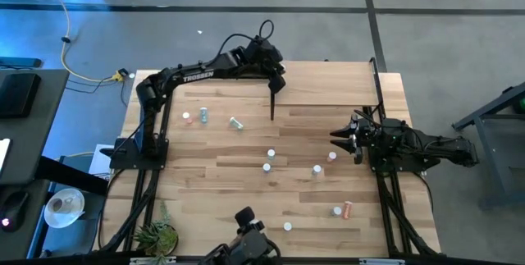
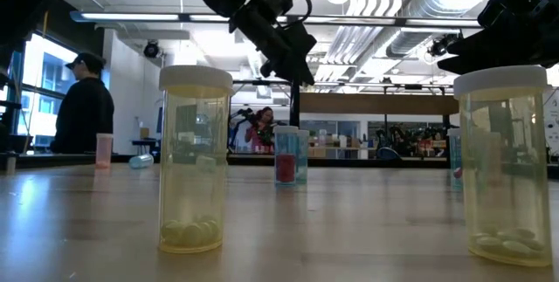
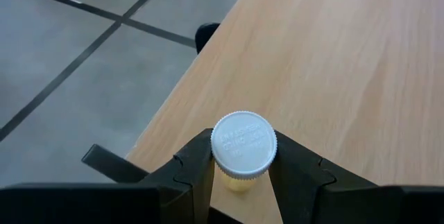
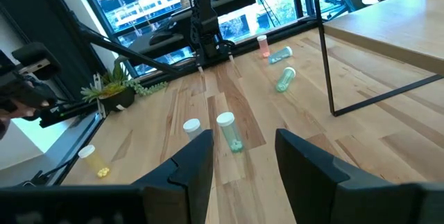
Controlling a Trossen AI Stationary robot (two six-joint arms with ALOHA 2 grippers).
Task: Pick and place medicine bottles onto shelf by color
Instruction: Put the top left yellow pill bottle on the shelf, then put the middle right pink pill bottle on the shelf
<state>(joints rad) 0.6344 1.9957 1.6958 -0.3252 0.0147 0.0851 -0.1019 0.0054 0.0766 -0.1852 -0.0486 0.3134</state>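
My left gripper is at the far middle of the table, over the left edge of the shelf, and is shut on a yellow medicine bottle with a white cap. The shelf's pale panel lies under that bottle. Several other bottles stand or lie on the table: a pink one, a teal one, a fallen teal one and a group near the middle. My right gripper waits open at the right, nothing between its fingers. My left gripper pinches the yellow bottle between its two fingers, which stand on either side of it at the white cap's rim. The fingers slant down from the table's left side. The yellow body hangs below the cap; whether it touches the shelf I cannot tell.
In the low view two yellow bottles stand close to the near edge, with a red and a teal one behind. The shelf's dark post stands just below my left gripper. A small plant sits at the near left corner. A person stands beyond the table.
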